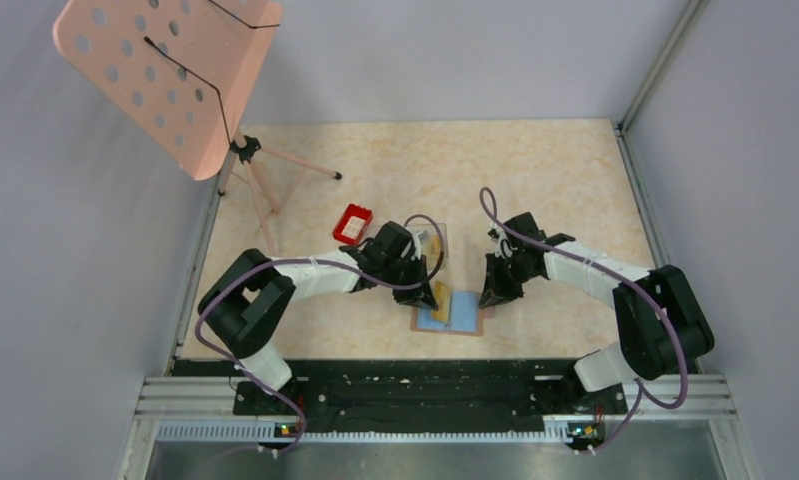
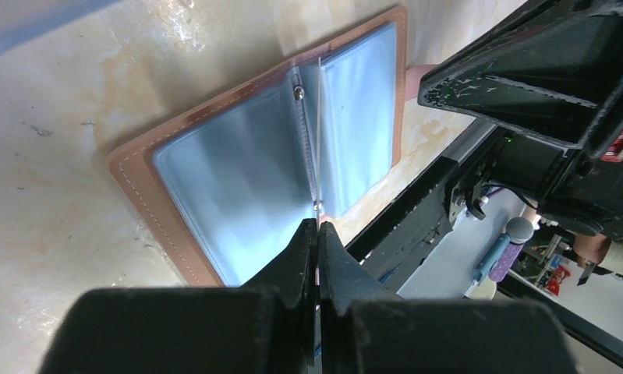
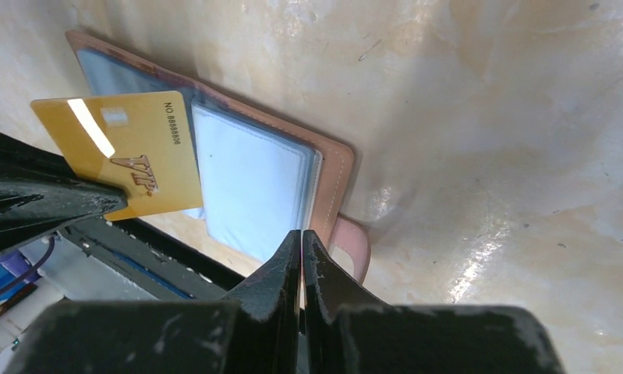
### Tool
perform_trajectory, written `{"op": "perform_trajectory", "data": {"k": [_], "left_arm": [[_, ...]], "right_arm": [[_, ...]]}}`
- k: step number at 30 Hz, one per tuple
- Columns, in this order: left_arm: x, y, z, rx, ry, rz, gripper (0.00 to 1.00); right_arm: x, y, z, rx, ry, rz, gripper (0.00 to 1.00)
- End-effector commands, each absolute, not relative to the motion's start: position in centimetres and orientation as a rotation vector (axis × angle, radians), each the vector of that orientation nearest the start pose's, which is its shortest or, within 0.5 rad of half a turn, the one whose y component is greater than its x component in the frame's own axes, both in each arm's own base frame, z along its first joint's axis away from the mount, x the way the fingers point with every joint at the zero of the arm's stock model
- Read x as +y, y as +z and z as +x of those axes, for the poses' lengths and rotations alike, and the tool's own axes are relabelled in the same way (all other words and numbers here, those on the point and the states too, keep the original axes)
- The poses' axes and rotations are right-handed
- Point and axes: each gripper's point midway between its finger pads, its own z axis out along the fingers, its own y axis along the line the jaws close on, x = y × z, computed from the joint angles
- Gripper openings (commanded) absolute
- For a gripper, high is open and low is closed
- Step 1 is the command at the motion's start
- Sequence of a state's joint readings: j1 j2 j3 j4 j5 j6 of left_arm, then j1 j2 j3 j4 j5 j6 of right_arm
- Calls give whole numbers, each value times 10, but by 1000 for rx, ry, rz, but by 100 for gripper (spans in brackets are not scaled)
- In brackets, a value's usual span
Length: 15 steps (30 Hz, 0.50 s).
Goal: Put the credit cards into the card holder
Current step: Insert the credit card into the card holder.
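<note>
Left fingers (image 2: 302, 257) are squeezed tight on a gold card (image 3: 125, 152). The right wrist view shows the card plainly. The card holder (image 2: 238, 175) lies open just past those fingertips with its blue pockets up. The card hangs over its left half.

To do this step well, I think I must tip the card low and line its edge up with a pocket mouth. Then I should push slowly, so the pocket does not crumple.

Right fingers (image 3: 281, 269) are closed too, and I see nothing between them. Their tips sit at the holder's right edge, by its little strap (image 3: 351, 253). I cannot tell if they press on it. I think they should pin the holder so it does not slide.

Beyond the left fingers stand a red tray (image 1: 352, 223) and a clear box (image 1: 438, 240). The table (image 1: 545, 170) is pale, shiny and marbled. Far past the left fingers, a pink board with holes (image 1: 165, 75) stands on a tripod. Grey walls close it all in.
</note>
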<state>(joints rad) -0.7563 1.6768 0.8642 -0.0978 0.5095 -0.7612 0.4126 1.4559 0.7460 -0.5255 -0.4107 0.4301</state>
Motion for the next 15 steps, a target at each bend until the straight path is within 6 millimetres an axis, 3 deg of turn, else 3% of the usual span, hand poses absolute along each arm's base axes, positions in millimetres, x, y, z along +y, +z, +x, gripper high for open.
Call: {"op": "perform_trajectory", "data": {"k": [1, 7, 15], "left_arm": [[-339, 81, 199, 2693, -1221, 170, 0], [-340, 81, 191, 2673, -1323, 53, 0], [-337, 71, 191, 2708, -1268, 48, 0]], "right_arm": [[180, 34, 199, 2904, 717, -87, 2], [176, 34, 199, 2894, 695, -73, 0], [166, 25, 193, 2924, 645, -13, 0]]}}
